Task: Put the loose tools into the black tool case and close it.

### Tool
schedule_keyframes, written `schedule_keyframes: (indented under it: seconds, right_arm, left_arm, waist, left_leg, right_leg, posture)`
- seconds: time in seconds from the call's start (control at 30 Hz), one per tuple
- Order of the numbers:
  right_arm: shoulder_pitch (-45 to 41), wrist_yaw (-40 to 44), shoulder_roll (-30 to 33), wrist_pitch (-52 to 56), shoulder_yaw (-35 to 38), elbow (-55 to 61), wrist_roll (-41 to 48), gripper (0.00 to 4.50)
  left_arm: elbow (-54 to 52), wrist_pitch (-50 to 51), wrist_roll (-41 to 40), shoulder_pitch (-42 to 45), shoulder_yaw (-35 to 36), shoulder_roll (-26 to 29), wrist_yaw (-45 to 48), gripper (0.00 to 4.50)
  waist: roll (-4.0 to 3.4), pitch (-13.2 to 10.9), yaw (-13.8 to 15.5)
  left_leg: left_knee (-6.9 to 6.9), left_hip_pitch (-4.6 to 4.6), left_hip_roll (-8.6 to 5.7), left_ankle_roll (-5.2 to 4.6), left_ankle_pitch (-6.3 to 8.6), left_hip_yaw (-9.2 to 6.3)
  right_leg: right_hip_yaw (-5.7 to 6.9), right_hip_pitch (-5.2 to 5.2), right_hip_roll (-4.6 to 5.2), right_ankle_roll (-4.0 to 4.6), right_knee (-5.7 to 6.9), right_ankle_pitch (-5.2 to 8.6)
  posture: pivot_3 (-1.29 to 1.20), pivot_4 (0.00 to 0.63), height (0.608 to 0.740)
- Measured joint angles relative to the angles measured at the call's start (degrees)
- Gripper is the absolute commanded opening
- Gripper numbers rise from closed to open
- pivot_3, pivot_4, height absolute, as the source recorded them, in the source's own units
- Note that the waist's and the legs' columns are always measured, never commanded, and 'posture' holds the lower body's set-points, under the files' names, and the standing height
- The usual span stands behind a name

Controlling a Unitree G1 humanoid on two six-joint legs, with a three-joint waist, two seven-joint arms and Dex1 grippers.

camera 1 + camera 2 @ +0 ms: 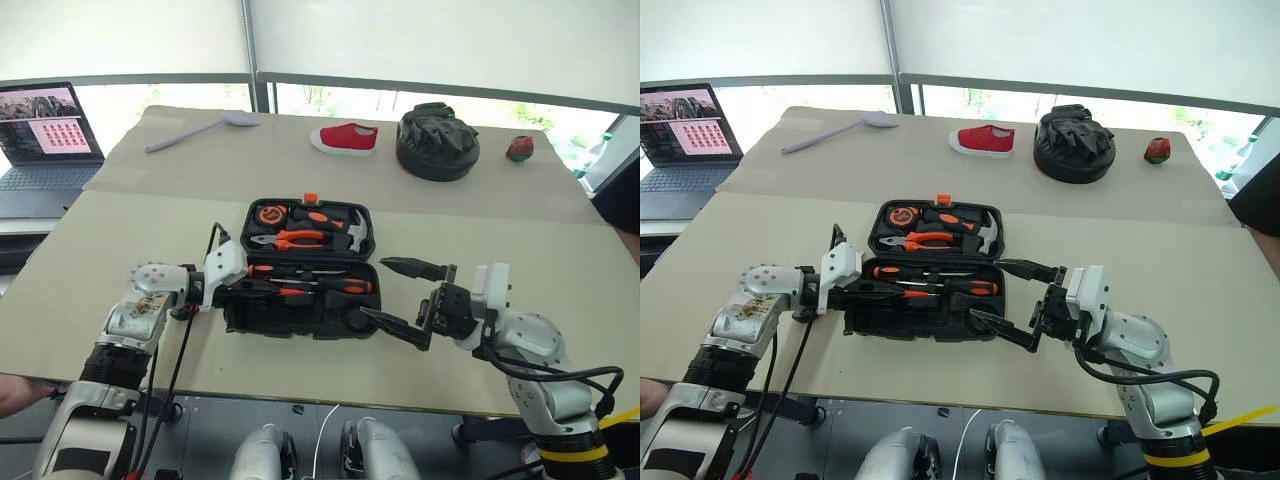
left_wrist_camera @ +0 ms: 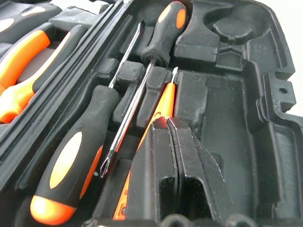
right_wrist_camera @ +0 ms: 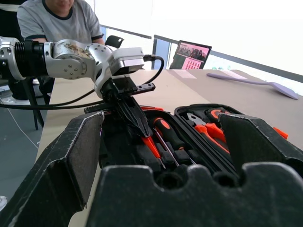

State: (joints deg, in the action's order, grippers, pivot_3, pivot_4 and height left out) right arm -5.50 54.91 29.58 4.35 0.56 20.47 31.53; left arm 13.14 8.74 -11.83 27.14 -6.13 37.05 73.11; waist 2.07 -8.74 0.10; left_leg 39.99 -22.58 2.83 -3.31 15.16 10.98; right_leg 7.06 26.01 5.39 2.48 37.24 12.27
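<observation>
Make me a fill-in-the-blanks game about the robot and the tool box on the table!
1. The black moulded-plastic tool case lies ___ on the table, its lid not shut.
2. The left gripper is shut on a small all-___ screwdriver inside the case.
3. The right gripper waits beside the case with its fingers ___.
4. The red shoe sits at the far side of the table, between the long lilac spoon and the round ___ leathery bag.

Missing words: open; orange; open; black

One open tool case [image 1: 300,318], one lilac spoon [image 1: 200,130], one red shoe [image 1: 345,138], one laptop [image 1: 45,135].
</observation>
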Motion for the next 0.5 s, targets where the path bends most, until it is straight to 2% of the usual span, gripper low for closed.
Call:
schedule_keyframes:
  seconds: [0.17, 0.3, 0.4, 0.5]
  right_arm:
    - [0.02, 0.09, -0.37, -0.03, -0.12, -0.2, -0.31, 4.5]
    - [-0.28, 0.25, -0.4, -0.03, -0.17, -0.8, -0.51, 4.5]
    - [-0.5, 0.34, -0.85, -0.17, -0.3, -1.06, -0.98, 4.5]
    - [-0.53, 0.43, -1.08, -0.2, -0.4, -1.33, -1.05, 4.5]
  left_arm:
    - [-4.17, 6.52, -4.28, -2.1, 0.54, 1.62, 2.08, 0.05]
    - [-5.75, 13.03, -8.43, 0.72, 3.55, -0.51, -2.01, 0.05]
    - [-5.52, 13.26, -7.37, 3.09, 4.1, -0.57, -5.07, 0.05]
    - [-4.92, 12.18, -5.01, 2.12, 1.59, -0.57, -5.39, 0.05]
  waist:
    - [0.0, 0.0, -0.11]
    - [0.01, -0.01, 0.33]
    - [0.01, -0.01, 0.42]
    - [0.01, -0.01, 0.14]
  left_leg:
    - [-0.02, -0.04, 0.01, 0.01, 0.0, 0.0]
    - [0.04, -0.1, -0.01, 0.0, -0.01, -0.03]
    - [0.01, -0.09, -0.03, -0.01, 0.0, -0.03]
    - [-0.01, -0.09, -0.03, 0.0, 0.0, 0.01]
  right_leg:
    - [0.01, 0.04, 0.0, 0.0, 0.0, 0.0]
    - [0.02, 0.03, -0.01, -0.01, -0.01, 0.0]
    - [-0.01, 0.03, -0.04, -0.01, -0.03, 0.0]
    - [-0.02, 0.04, -0.11, 0.0, -0.04, 0.0]
  posture:
    - [0.0, 0.15, 0.74]
    - [0.0, 0.15, 0.74]
    - [0.0, 0.15, 0.74]
    - [0.0, 0.15, 0.74]
